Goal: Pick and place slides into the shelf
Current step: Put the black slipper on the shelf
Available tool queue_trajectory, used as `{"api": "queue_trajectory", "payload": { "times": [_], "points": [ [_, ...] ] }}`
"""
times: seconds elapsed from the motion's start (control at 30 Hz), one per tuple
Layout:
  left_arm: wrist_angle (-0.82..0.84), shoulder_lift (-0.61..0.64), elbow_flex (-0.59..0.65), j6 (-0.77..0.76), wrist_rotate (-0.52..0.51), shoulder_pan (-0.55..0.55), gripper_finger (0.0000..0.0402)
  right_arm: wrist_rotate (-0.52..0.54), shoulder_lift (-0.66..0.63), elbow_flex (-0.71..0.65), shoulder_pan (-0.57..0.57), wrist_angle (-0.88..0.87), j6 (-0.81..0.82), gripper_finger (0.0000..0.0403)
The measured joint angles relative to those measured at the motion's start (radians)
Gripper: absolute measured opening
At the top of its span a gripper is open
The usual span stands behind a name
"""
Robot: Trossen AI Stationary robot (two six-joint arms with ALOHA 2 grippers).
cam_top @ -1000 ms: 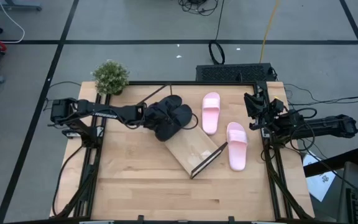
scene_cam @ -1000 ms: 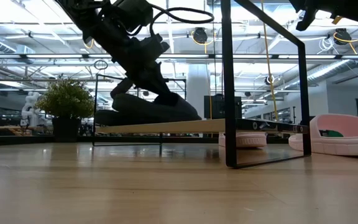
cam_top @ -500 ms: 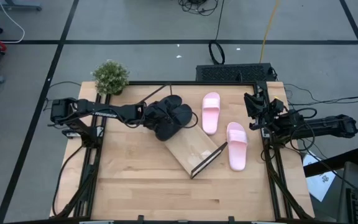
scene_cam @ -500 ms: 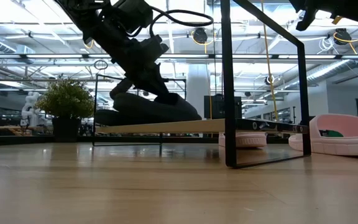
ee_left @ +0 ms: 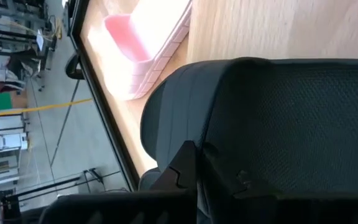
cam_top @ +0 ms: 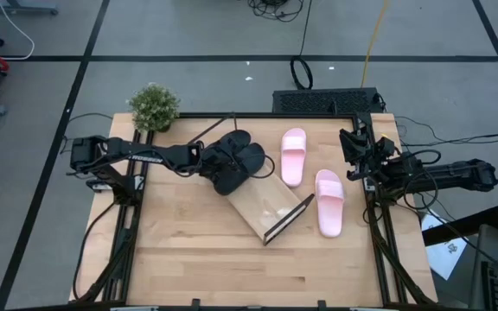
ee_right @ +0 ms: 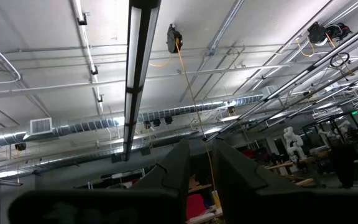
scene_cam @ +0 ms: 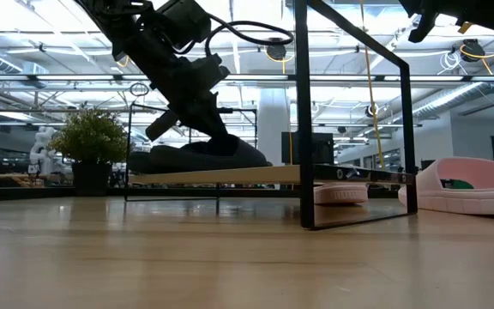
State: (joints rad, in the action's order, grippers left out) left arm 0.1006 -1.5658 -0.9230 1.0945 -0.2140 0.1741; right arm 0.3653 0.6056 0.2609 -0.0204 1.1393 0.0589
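Two black slides [cam_top: 234, 160] lie side by side on the far-left end of the shelf [cam_top: 271, 207], a light-wood board set slantwise on the table, with a black wire frame [scene_cam: 303, 129] at its near end. My left gripper [cam_top: 207, 158] reaches in from the left, its fingers close together against the nearer black slide [scene_cam: 200, 154]. One pink slide [cam_top: 293, 155] rests sole-down on the table beyond the shelf, the other [cam_top: 329, 200] to its right. My right gripper [cam_top: 355, 149] waits at the table's right edge, slightly open and pointing up. My left gripper [ee_left: 201, 168] is shut on a black slide at its left side [ee_left: 229, 124], coming slantwise from the left and above. One fingertip [ee_left: 184, 163] shows against it; the other is lost against the black surface. The slide rests on the shelf's board [scene_cam: 230, 174].
A small potted plant [cam_top: 154, 106] stands at the table's far-left corner. A black box [cam_top: 327, 101] sits just past the far edge. Bare tabletop lies along the near side [cam_top: 232, 268]. Black frame rails run along the left and right edges.
My left gripper has barely moved, still on the slide. The black slides have shifted slightly, and the raised one has settled lower on the board. The shelf has slid slightly to the left.
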Motion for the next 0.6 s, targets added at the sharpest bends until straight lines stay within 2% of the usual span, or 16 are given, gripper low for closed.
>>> {"api": "queue_trajectory", "payload": {
  "times": [0.3, 0.6],
  "points": [
    [0.001, 0.0, 0.0, -0.024, -0.016, 0.0, 0.0009, 0.0, 0.0, 0.0, 0.0, 0.0, 0.0, 0.0059],
    [0.014, 0.0, 0.0, -0.041, -0.025, 0.002, 0.0049, 0.0, 0.0, 0.0, 0.0, 0.0, 0.0, 0.0059]
  ]
}}
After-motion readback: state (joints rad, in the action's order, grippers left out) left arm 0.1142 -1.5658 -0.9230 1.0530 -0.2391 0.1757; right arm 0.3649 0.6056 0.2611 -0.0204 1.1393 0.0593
